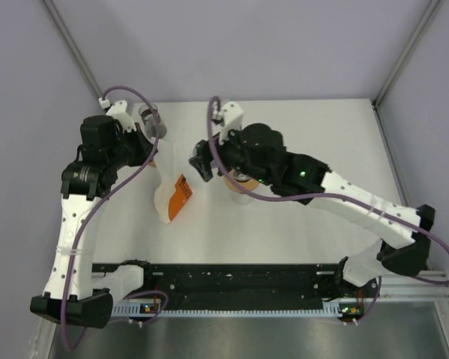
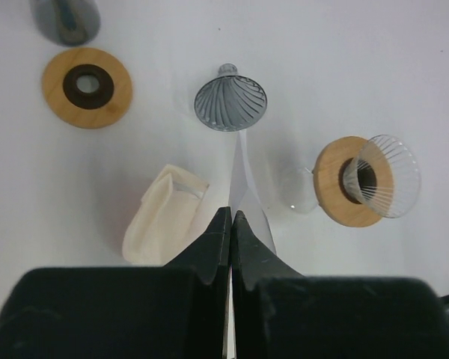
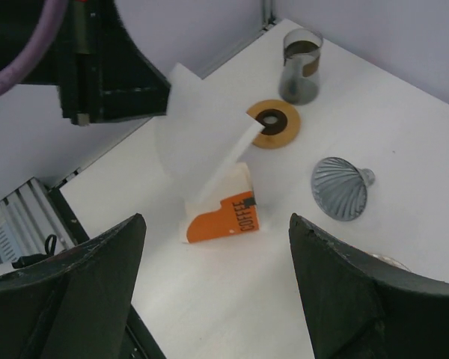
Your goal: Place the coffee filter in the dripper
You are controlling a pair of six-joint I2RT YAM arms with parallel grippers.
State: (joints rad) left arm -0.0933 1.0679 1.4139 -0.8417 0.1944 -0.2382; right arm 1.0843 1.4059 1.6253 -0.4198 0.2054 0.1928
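My left gripper [image 2: 231,215] is shut on a thin white coffee filter [image 3: 198,142] and holds it above the table. The filter shows edge-on in the left wrist view [image 2: 244,176]. A grey ribbed dripper cone [image 2: 230,102] lies on its side beyond the filter and also shows in the right wrist view [image 3: 339,187]. A clear glass dripper with a wooden collar [image 2: 367,179] lies to the right, mostly hidden under my right arm in the top view [image 1: 238,184]. My right gripper [image 3: 217,284] is open and empty, above the table near the filter pack [image 3: 221,217].
The cream filter pack with its orange COFFEE label [image 1: 176,198] lies below the held filter. A wooden ring with a dark centre [image 2: 87,87] and a grey glass cup [image 3: 300,66] sit at the far left. Purple walls close in the table's far side.
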